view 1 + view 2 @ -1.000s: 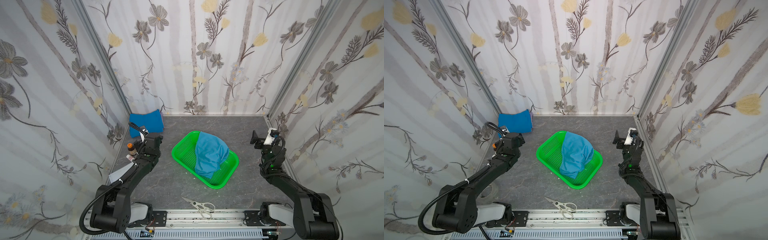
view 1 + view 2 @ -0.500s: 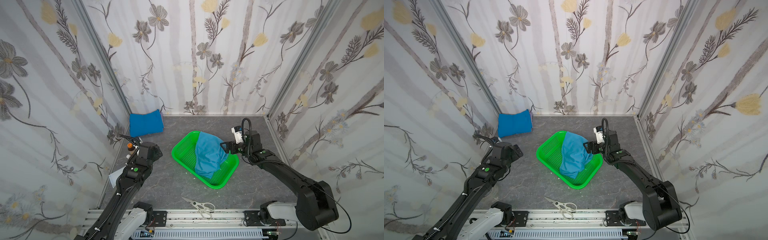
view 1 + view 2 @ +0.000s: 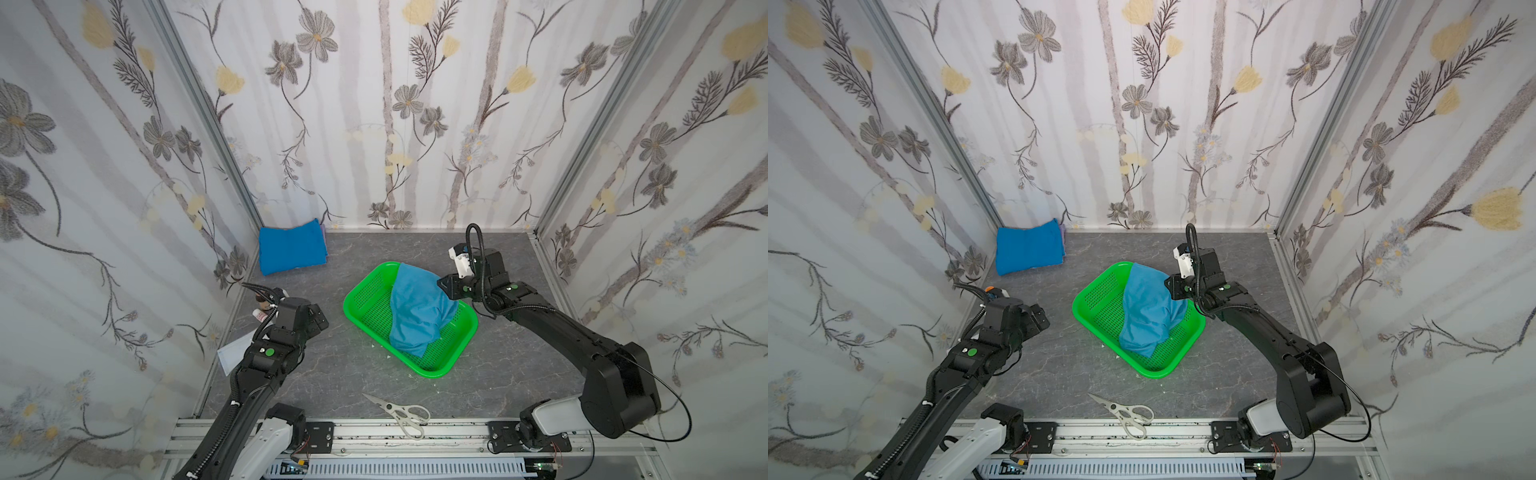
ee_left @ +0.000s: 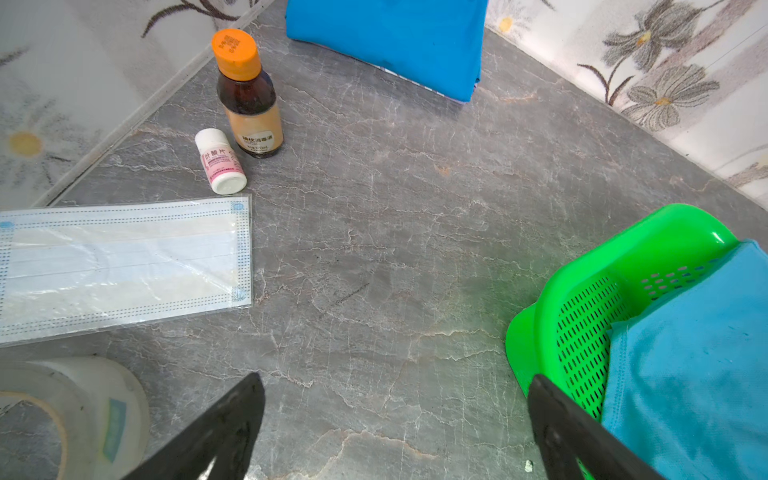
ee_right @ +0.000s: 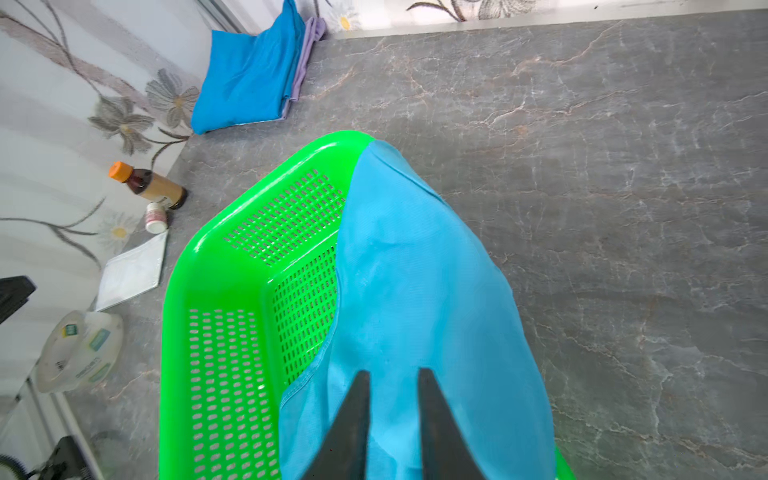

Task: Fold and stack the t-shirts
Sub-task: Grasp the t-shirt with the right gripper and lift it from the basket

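Two t-shirts point(image 3: 419, 316) point(image 3: 291, 247), maybe three; two bottles point(image 4: 248, 95) point(image 4: 220, 162); one each basket point(image 3: 370, 299), scissors point(image 3: 399, 411), mask point(image 4: 120, 266), tape point(image 4: 83, 407).

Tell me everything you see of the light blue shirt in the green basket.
The light blue t-shirt is soft, thin-looking cloth with a stitched hem, unfolded and bunched into a mound. It lies in the green basket, draped over one rim. The right gripper is at its raised edge, jaws nearly together; a grip isn't clear.

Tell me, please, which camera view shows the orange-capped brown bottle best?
The left wrist view: the orange-capped brown bottle stands close and unobstructed, label readable, beside a small white bottle. The right wrist view shows it small and far off. In both top views the left arm hides most of it; only a bit peeks out.
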